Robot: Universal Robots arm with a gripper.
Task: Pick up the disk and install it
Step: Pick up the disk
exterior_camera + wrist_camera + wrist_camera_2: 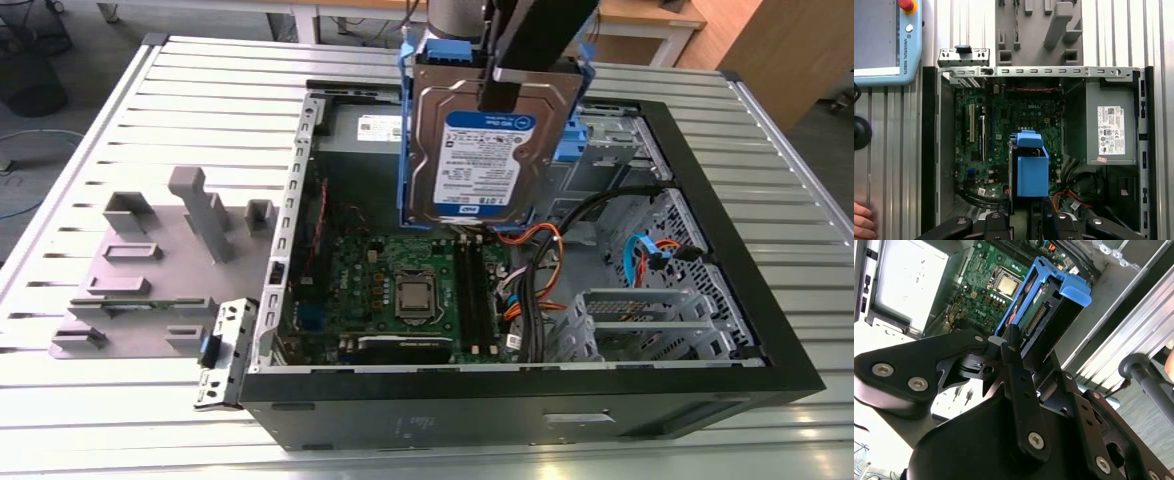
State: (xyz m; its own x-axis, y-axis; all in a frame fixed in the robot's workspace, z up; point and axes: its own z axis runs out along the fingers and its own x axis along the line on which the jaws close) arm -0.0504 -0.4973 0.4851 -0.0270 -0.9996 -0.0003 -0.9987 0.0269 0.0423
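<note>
Item 1. My black two-finger gripper [497, 92] is clamped on the flat rectangular silver metal disk w/ white-and-blue label and blue plastic rail frame [470, 150]. One finger [499, 85] lies across the label face near the upper edge. The other is behind the disk.

Item 2. Disk is held upright on edge, off the table, label toward the exterior camera. In the second wrist view its connector edge and blue frame point up toward the camera.

Item 3. Directly beneath is a green motherboard w/ square silver processor socket [1004, 125]. Disk hangs over it. Contact: can't tell, though it appears clear.

Item 4. Just beside the disk, inside the case, sits a big grey metal power-supply box w/ white sticker [1109, 130].

Item 5. A bundle of orange, black and blue cables [587, 250] runs along the board's edge at the exterior view's right.

Item 6. All of this sits in a black open-sided computer case [534, 420], which lies flat.

Item 7. A grey plastic fixture plate w/ upright posts [160, 260] lies against the case at the exterior view's left.

Item 8. Case and plate rest on a slatted aluminium table [134, 420].

Item 9. In the first wrist view, a grey-and-light-blue control pendant w/ red button [884, 45] lies on the slats near the case. A person's hand [861, 222] is at the frame edge.
</note>
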